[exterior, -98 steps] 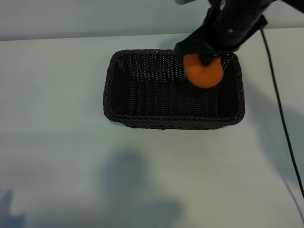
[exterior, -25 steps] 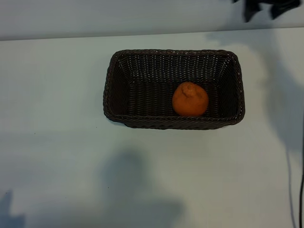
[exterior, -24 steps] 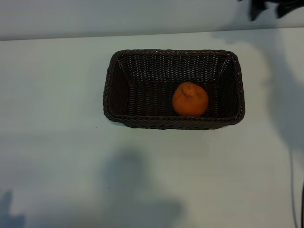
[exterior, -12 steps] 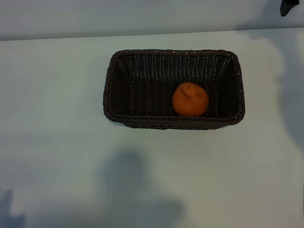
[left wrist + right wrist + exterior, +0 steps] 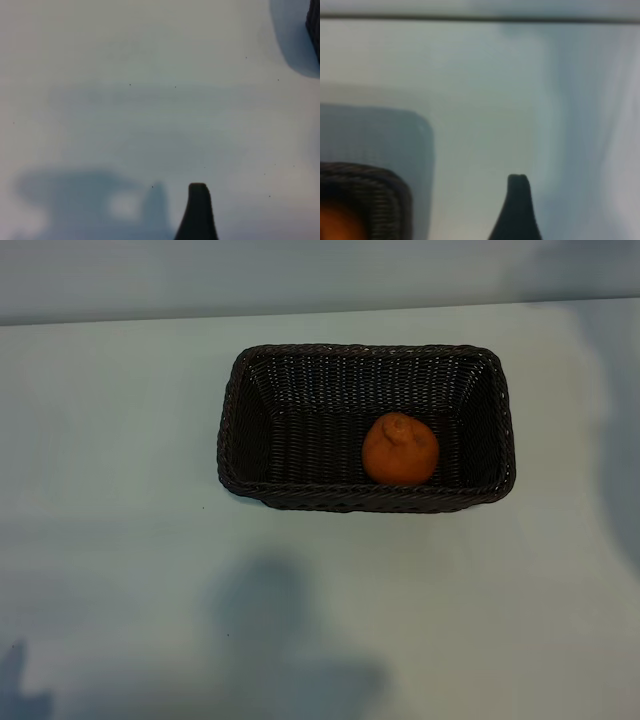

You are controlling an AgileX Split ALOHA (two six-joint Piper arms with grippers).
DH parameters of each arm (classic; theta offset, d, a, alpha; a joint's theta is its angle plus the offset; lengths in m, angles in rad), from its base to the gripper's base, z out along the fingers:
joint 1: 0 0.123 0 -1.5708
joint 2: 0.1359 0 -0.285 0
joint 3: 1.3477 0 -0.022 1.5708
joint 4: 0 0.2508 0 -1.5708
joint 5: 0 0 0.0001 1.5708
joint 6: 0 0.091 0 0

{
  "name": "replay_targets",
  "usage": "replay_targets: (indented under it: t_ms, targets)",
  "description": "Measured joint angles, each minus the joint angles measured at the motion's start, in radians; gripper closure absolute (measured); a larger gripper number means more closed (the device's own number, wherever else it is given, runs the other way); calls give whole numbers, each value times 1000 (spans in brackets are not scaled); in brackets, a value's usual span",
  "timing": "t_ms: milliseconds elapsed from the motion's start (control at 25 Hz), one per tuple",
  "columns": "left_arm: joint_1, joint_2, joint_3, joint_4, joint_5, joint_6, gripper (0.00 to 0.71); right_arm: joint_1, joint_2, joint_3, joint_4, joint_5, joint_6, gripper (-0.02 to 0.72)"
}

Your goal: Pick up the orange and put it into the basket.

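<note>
A: While the exterior view shows neither arm, where's the orange [image 5: 400, 449]?

B: Inside the basket [image 5: 240, 430], on its floor, toward the right end and close to the near long wall. Stem bump faces up. Nothing touches it.

A: Basket position?

B: Upright on the desk [image 5: 120, 540], closer to the far edge than the near one, long side parallel to that edge.

A: Right gripper [image 5: 518, 197]?

B: Jaws apart, holding nothing. Its wrist view has one dark fingertip over bare desk, with a basket corner and a sliver of orange at the frame edge.

A: Left gripper [image 5: 198, 205]?

B: Jaws apart too, nothing held. It hangs above bare desk, well away from the basket; only a bit of wicker shows at the frame edge
</note>
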Motion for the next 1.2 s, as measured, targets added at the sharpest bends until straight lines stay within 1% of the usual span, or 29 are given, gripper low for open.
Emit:
replay_targets:
  t_ms: [160,440,640,800,920,1120,1200]
  targets:
    - [0,0,0,0,0,0,118,0,-138,60,6,2,1,143]
    - [0,0,0,0,0,0,118,0,-429,235,-26,-1,-1,143]
    - [0,0,0,0,0,1,118,0,-716,402,-29,-2,-3,143]
    - [0,0,0,0,0,1,118,0,-999,542,-69,-2,-2,144]
    - [0,0,0,0,0,1,118,0,-1190,631,-83,-2,17,144]
    - [0,0,0,0,0,1,118,0,-1455,796,-89,-2,67,144]
    - [0,0,0,0,0,1,118,0,-1545,865,-90,-2,72,144]
